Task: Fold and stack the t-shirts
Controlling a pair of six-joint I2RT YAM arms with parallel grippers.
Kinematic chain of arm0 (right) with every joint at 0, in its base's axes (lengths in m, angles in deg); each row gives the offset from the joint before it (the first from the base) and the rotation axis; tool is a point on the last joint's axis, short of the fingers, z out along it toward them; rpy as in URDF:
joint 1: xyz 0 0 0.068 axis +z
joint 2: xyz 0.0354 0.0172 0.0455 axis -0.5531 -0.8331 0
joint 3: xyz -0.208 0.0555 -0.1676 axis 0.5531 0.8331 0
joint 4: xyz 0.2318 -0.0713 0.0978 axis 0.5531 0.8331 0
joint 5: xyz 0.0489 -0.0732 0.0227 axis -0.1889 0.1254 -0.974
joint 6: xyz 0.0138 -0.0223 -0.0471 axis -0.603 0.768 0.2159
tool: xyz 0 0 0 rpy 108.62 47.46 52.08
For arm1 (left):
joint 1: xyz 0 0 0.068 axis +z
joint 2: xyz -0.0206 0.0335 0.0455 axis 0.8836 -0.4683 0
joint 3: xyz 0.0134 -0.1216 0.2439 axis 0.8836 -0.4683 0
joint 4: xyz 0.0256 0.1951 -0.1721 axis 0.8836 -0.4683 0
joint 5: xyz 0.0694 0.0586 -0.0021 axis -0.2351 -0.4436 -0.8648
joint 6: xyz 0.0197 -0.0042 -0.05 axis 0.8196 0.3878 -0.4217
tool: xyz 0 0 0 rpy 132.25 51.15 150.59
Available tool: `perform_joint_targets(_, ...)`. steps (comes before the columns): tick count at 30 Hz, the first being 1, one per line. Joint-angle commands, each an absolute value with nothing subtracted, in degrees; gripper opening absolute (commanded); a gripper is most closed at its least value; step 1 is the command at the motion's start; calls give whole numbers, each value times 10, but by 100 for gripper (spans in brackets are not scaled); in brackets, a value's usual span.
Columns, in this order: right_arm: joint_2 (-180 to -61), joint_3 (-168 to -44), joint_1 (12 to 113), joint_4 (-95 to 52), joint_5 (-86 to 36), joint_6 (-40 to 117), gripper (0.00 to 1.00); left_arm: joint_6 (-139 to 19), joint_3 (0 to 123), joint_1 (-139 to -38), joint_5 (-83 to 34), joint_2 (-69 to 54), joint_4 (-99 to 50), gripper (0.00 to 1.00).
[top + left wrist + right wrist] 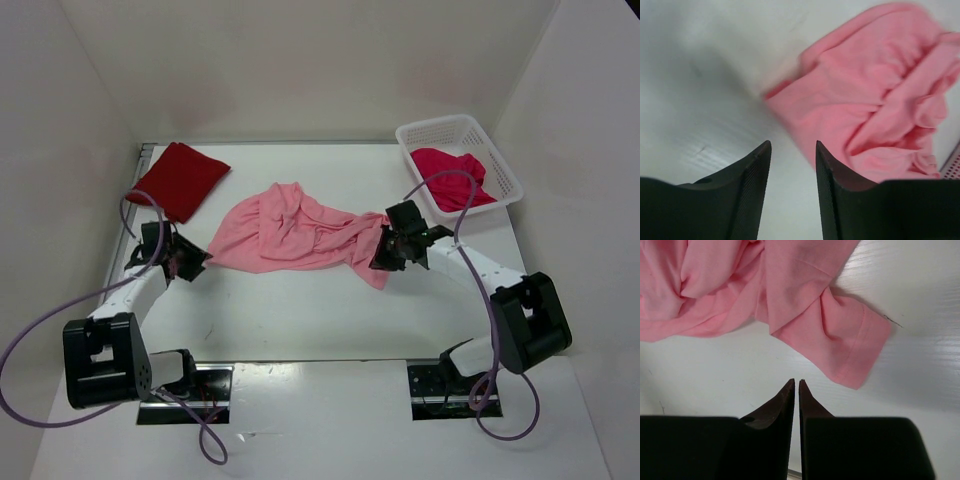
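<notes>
Pink t-shirt (pixel 290 232), long axis left-right

Your top view looks down from above the near edge of the table (pixel 300 320). Both wrist views face it closely, sharing the pink t-shirt (pixel 875 100).

A folded shirt (pixel 180 178) lies at the tabletop's (pixel 300 320) far left corner. A crumpled shirt (pixel 290 232) sprawls across the middle, between the left pincer (pixel 195 262) and the right pincer (pixel 380 252). A basket (pixel 432 127) at the far right corner holds a third shirt (pixel 450 175).
</notes>
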State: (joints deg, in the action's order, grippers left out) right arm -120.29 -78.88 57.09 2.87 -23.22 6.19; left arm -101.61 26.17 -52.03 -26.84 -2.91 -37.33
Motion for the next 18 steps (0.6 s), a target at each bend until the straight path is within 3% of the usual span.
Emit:
perform_joint_targets(1, -1173, -791, 578, 6, -233, 70, 12, -1069, 225, -513, -268, -41, -329, 50)
perform_joint_targets(12, -1154, -769, 578, 11, -213, 54, 21, -1086, 224, -513, -274, -123, -275, 51)
perform_joint_targets(14, -1162, -769, 578, 11, -206, 47, 27, -1086, 229, -513, -268, -140, -264, 51)
perform_joint_targets(18, -1169, -757, 578, 11, -185, 35, 31, -1081, 246, -513, -257, -164, -253, 36)
